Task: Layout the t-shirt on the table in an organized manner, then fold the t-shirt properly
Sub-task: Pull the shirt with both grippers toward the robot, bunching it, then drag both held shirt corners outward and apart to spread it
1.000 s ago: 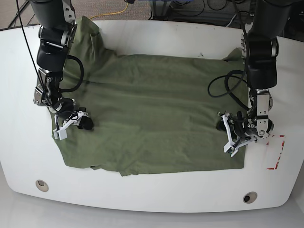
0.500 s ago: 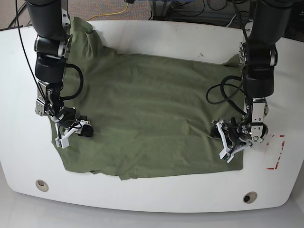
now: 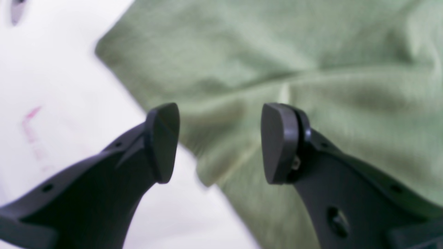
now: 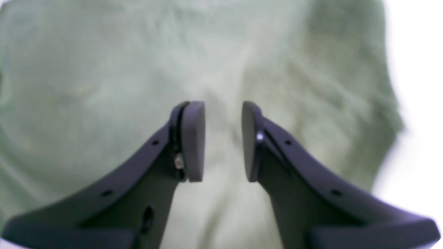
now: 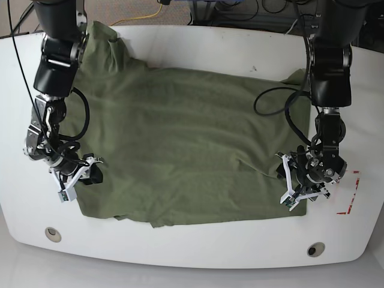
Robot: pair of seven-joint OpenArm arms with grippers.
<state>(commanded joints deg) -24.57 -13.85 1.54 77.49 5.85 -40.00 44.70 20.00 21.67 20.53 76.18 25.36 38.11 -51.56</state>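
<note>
T-shirt (image 5: pixel 180 144) flat, left gripper (image 5: pixel 289 183) at edge, parted.

The t-shirt (image 5: pixel 180 144) lies spread across the middle of the desk (image 5: pixel 210 252), with the right gripper (image 5: pixel 72 180) over its near left corner and the left gripper (image 5: pixel 294 186) over its near right corner, beside the tape rectangle (image 5: pixel 350 195).

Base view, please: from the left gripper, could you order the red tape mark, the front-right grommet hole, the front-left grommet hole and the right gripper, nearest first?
From the left gripper, on this view's right:
1. Red tape mark, just beside it toward the table's right edge.
2. Front-right grommet hole, below it near the front edge.
3. Right gripper, across the t-shirt on the view's left.
4. Front-left grommet hole, far front-left corner.
</note>
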